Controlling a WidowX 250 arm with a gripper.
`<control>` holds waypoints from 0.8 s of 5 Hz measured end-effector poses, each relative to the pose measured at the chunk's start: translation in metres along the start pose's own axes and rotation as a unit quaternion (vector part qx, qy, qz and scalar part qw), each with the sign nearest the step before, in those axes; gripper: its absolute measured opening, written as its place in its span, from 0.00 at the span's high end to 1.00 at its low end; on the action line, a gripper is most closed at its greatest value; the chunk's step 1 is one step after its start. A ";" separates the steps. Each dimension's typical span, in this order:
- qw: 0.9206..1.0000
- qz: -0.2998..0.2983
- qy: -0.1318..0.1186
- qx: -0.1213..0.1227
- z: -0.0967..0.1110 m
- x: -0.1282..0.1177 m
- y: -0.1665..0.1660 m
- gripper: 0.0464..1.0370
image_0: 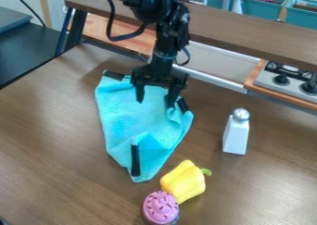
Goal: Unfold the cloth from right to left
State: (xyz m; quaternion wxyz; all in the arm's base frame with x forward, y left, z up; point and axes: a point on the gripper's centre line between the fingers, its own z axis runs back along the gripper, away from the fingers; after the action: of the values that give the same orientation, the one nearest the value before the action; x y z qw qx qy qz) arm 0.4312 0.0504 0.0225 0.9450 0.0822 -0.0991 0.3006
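Working this cloth well means taking only its loose top layer. It lies left of centre on the tabletop, narrowing towards its lower tip, with a rumpled bunch at its right edge and another fold near the tip. My end effector hangs over its upper part, fingers spread wide and, as far as I can see, nothing pinched between them. The finger on the view's right is right at the bunched edge beside a black corner tab — whether it touches, I can't tell.

I judge this to be the grasping step, with the unfolding still ahead. I'd centre on that raised fold, lower gently, close on a single ply, then lift a little before carrying it left in a low arc. Pinch both layers and the whole cloth will probably slide; pull too flat and it may just bunch again.

The white shaker stands upright to the right, apart from the cloth, so I'd avoid swinging wide that way. The yellow pepper sits just beyond the lower tip, with the pink-topped cupcake beside it — both worth sparing from a dragging hem. Behind the arm, the raised shelf limits a backward retreat.
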 end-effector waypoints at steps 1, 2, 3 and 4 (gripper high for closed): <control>1.000 0.003 -0.016 -0.006 -0.007 -0.001 0.000 0.04; 1.000 0.000 -0.018 -0.010 -0.007 0.000 -0.001 0.04; 1.000 -0.003 -0.006 -0.016 -0.006 -0.003 -0.004 0.04; 1.000 -0.001 -0.013 -0.025 0.002 0.001 -0.015 0.04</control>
State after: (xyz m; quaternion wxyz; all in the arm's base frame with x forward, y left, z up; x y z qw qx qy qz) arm 0.4405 0.0388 0.0231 0.9457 0.0629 -0.1185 0.2960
